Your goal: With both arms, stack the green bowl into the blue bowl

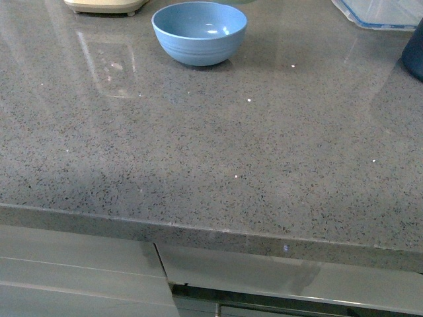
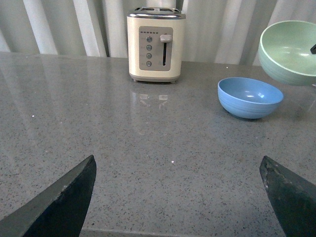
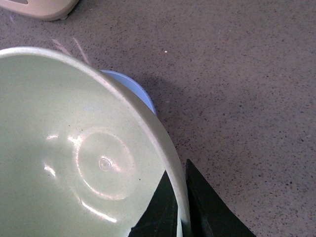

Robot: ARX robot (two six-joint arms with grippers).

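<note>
Pale mint-green round plastic bowl (image 3: 74,148), rim pinched between the right jaws, hangs above the sky-blue round bowl (image 2: 250,97); left jaws gape empty, bowls well ahead.

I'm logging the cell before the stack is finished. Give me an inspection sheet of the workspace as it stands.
Surface: grey speckled counter, glossy, no spills seen.
Job's things: green bowl held clear of the counter, empty; blue bowl upright on the counter, empty; not yet stacked.
Clutter: cream toaster, clear container and dark navy vessel along the far side.
Tools: left tool open, holding nothing; right tool shut on the green bowl's rim.
Cables: nothing seen.
Surroundings: pale curtain behind; cabinet fronts below the counter edge.
</note>
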